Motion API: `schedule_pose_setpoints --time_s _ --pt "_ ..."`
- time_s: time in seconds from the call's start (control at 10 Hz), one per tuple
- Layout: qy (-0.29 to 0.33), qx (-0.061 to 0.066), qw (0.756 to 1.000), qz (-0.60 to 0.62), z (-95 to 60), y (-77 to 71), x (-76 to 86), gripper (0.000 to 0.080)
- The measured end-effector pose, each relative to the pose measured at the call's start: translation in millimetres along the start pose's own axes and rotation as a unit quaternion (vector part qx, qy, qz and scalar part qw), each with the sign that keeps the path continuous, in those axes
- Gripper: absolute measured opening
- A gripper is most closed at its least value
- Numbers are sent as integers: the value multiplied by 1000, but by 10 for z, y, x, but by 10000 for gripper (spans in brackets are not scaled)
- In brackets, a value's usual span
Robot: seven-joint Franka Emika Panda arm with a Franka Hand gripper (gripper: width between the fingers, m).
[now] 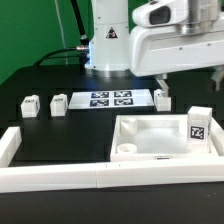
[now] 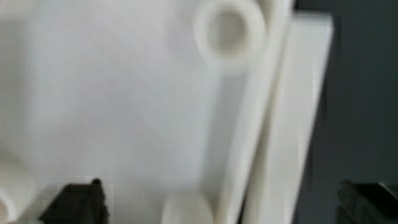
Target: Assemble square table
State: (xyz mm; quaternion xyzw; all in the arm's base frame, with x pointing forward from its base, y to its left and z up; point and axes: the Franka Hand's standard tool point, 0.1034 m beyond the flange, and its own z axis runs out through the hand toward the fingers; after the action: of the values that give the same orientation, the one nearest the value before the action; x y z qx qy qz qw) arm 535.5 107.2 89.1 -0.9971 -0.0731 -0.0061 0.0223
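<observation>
Four legs [image 1: 58, 103], exterior view only

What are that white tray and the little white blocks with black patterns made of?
The tabletop looks like white plastic, smooth with a soft sheen: even colour, rounded moulded sockets. The legs seem the same plastic; their black-white tags look like printed stickers, though too small to confirm.

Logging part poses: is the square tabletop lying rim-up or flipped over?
Rim-up: the tabletop lies flat, its raised rim and hollow facing up, with a round corner socket showing inside.
</observation>
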Motion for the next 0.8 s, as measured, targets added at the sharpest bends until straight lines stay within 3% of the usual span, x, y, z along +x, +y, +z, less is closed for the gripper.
schedule_pose_setpoints --time_s 0.2,0.4,0.6,0.8 --pt "2 -3 1000 -6 111 -11 -223 650" --pt "-2 -2 1000 -6 107 -11 -188 650" --pt "-69 5 998 3 125 -48 -319 650" --pt "-203 -15 978 55 289 -167 -793 650"
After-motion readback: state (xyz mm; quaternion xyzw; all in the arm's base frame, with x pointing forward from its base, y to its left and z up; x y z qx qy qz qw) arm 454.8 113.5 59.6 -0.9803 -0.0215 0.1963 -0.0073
